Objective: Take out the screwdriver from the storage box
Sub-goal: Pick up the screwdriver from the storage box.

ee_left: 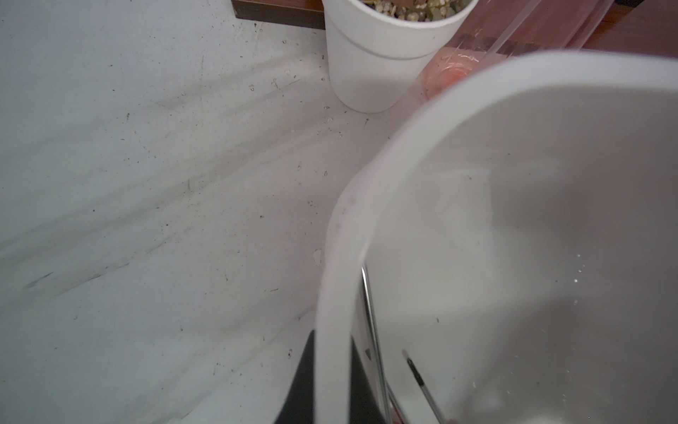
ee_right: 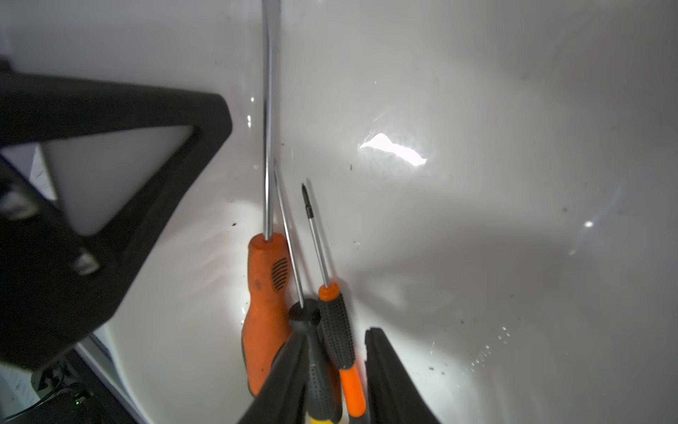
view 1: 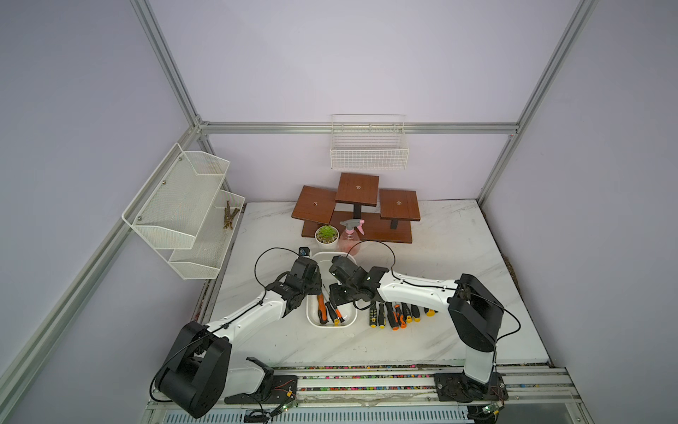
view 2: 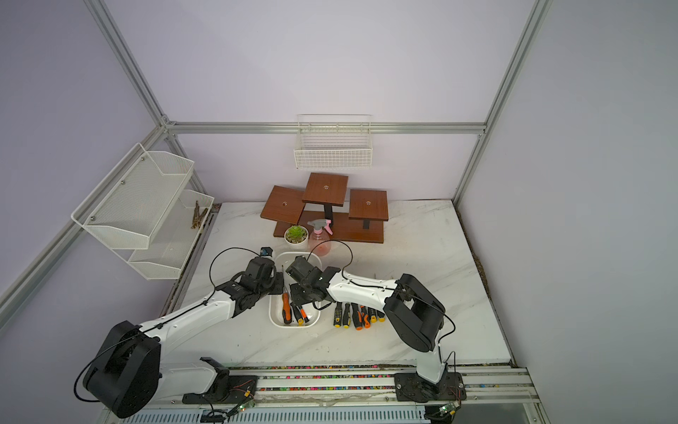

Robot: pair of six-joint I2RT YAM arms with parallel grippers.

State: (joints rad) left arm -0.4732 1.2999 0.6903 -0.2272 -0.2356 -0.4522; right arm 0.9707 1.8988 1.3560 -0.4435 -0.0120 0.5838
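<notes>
In both top views the storage box (view 1: 349, 316) sits mid-table between my arms, with three screwdrivers lying in its near end: a big orange-handled screwdriver (view 1: 322, 309) and two slim ones beside it. The left gripper (view 1: 311, 293) is at the box's left wall, and the right gripper (view 1: 335, 299) is down inside, over the handles. A row of screwdrivers (view 1: 394, 315) lies on the marble table (view 1: 367, 345) just right of the box, under my right forearm; I judge the bare marble nearer me the cleaner way out. The potted succulent (view 2: 296, 235) and pink spray bottle (view 2: 320, 238) stand close behind the far rim, so I would not swing that way.

From the left wrist, the left gripper (ee_left: 332, 378) is clamped tight across the storage box (ee_left: 337, 286) at its rim, one finger each side; that steadies the tub for the pull.

From the right wrist, the right gripper (ee_right: 337, 332) stands narrow about two handles at once, the slim black-and-orange screwdriver (ee_right: 335, 319) and the slim black screwdriver (ee_right: 312, 363); whether it bites yet I cannot tell. I would shift off the black one and pinch a single handle, then lift straight up until the tip clears the wall, minding the left gripper's finger (ee_right: 128, 99) close by.
</notes>
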